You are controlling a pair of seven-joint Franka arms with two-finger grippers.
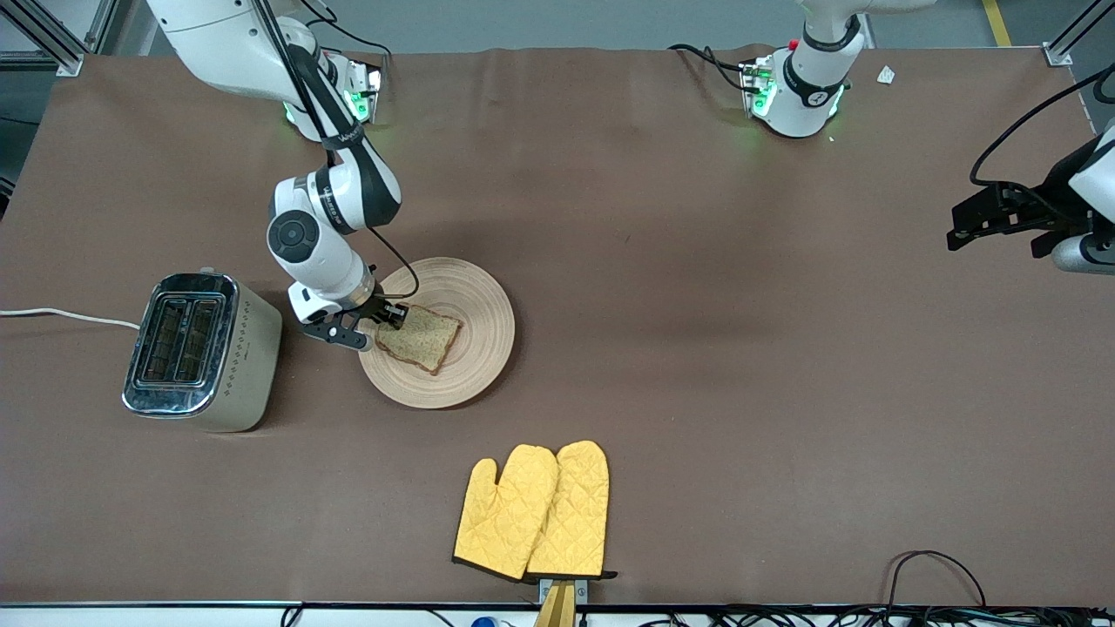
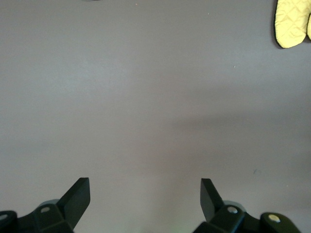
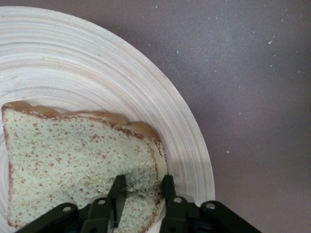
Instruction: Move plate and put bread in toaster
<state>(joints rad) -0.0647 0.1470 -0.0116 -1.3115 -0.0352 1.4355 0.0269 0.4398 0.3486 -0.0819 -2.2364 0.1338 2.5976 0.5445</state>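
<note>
Bread [image 1: 420,338] is being closed on at its crust edge by the right gripper [image 1: 389,320], resting on the plate [image 1: 475,300] beside the toaster [image 1: 200,350]. Slots are seen empty; lift and insertion are left. Left gripper [image 2: 146,194] is parked over bare table, fingers apart.

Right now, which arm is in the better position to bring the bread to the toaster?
The right arm. Its right gripper is already closing on the bread's edge on the plate, beside the toaster. The left gripper waits open over bare table.
</note>
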